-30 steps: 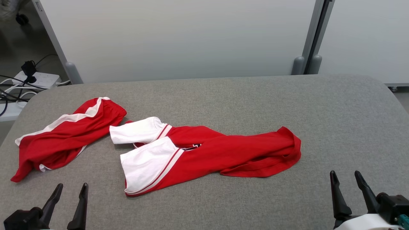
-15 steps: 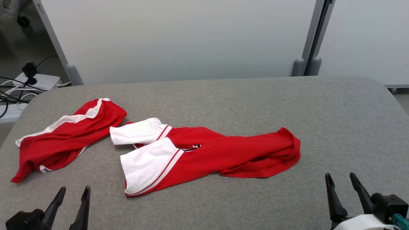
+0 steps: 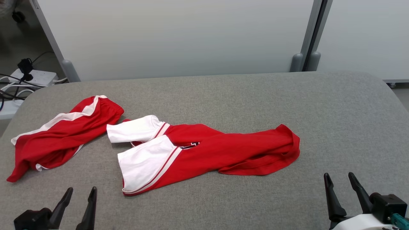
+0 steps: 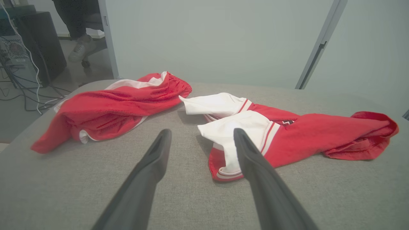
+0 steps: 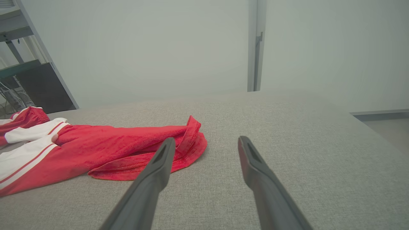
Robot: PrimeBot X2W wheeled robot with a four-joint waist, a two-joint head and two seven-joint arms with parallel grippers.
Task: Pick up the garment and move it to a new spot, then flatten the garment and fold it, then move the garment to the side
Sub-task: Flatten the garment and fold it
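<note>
A red jersey with white sleeves (image 3: 223, 153) lies crumpled across the middle of the grey table (image 3: 287, 105). Red shorts with a white stripe (image 3: 60, 137) lie bunched just to its left. Which of the two is the garment I cannot tell. My left gripper (image 3: 81, 189) stands open near the front edge, short of the jersey's white sleeve (image 4: 233, 127) and empty (image 4: 201, 131). At the front right my right gripper (image 3: 338, 174) is open and empty, near the jersey's red hem (image 5: 188, 143), its fingertips (image 5: 207, 139) apart from the cloth.
White partition panels with grey posts (image 3: 297, 60) stand behind the table. A power strip and cables (image 3: 28, 78) lie on the floor at the back left. A person's foot (image 4: 80, 48) and a dark computer case (image 4: 41, 44) are beyond the table's left end.
The head camera has shifted a little. My left gripper has crept to the right along the front edge, and the right one slightly left. Both garments lie as before.
</note>
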